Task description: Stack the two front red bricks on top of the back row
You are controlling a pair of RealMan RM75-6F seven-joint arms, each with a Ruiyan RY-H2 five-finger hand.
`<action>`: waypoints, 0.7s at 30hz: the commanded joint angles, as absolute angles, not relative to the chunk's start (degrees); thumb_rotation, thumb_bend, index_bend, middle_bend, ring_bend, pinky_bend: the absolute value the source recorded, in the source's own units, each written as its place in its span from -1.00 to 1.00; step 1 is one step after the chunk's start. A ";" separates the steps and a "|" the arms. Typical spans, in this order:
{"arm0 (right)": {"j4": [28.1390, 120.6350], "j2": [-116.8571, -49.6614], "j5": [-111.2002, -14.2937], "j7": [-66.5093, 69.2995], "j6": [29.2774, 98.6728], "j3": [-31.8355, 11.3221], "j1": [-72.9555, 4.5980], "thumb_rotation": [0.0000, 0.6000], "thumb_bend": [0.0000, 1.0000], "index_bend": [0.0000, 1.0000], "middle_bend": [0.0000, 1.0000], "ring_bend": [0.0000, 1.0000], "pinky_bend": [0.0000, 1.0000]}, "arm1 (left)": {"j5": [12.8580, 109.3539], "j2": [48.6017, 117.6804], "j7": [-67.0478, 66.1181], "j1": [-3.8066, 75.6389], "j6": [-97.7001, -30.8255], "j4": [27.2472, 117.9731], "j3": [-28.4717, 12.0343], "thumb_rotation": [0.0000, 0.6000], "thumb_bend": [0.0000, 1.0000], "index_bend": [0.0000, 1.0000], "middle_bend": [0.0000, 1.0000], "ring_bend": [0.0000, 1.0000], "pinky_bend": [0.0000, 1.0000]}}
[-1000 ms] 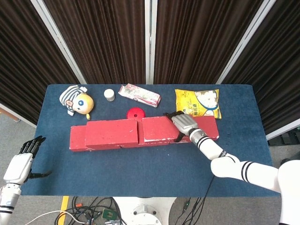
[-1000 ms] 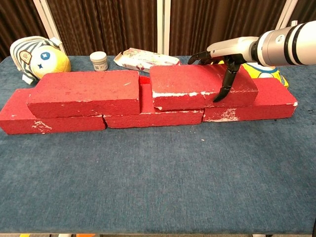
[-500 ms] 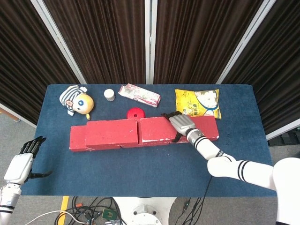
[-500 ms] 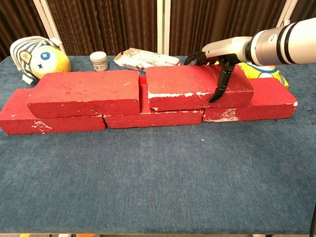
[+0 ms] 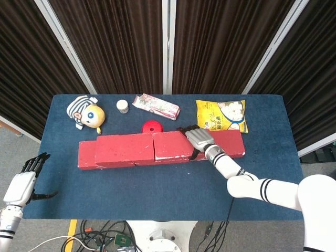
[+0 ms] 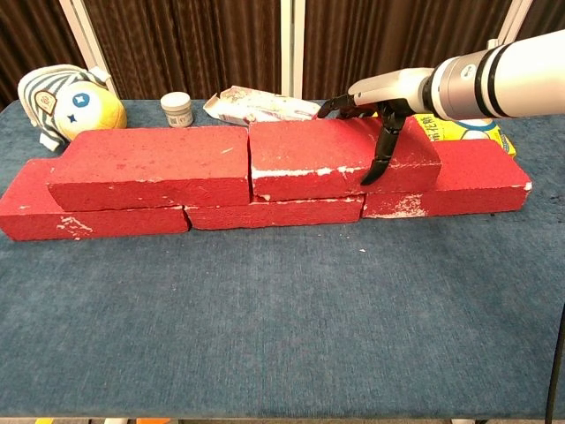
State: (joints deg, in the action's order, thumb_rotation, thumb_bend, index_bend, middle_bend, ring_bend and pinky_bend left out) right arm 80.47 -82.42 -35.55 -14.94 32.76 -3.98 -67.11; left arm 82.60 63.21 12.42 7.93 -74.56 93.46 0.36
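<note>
Right brick slid left until it met its neighbour on the back row

Over the last second the right hand (image 6: 375,115), clamped over the right-hand top brick (image 6: 340,157) with its thumb down the front face and fingers over the back edge, pushed that brick leftward along the back row (image 6: 274,212); the gap to the left top brick (image 6: 150,166) had closed, and the two appeared to touch end to end. Both front bricks therefore sat on the row, so the stacking looked all but finished, with only release left. The left hand (image 5: 23,181) hung off the surface's (image 5: 157,184) left edge, fingers apart, holding nothing.
</note>
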 commanded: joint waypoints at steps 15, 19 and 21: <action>79.98 -83.41 -33.62 -15.10 32.75 -3.19 -68.14 1.00 -0.68 -1.00 -0.70 -0.90 -0.94 | 82.63 63.33 13.70 7.83 -74.28 92.49 0.46 1.00 -1.00 -0.93 -1.00 -1.00 -1.00; 79.85 -83.46 -33.47 -14.71 32.60 -3.15 -68.09 1.00 -0.79 -1.00 -0.76 -0.98 -0.97 | 82.65 63.36 13.78 7.84 -74.19 92.43 0.49 1.00 -1.00 -0.93 -1.00 -1.00 -1.00; 79.85 -83.41 -33.50 -14.39 32.51 -3.23 -68.00 1.00 -0.86 -1.00 -0.83 -1.00 -0.99 | 82.66 63.34 13.78 7.86 -74.12 92.42 0.50 1.00 -1.00 -0.93 -1.00 -1.00 -1.00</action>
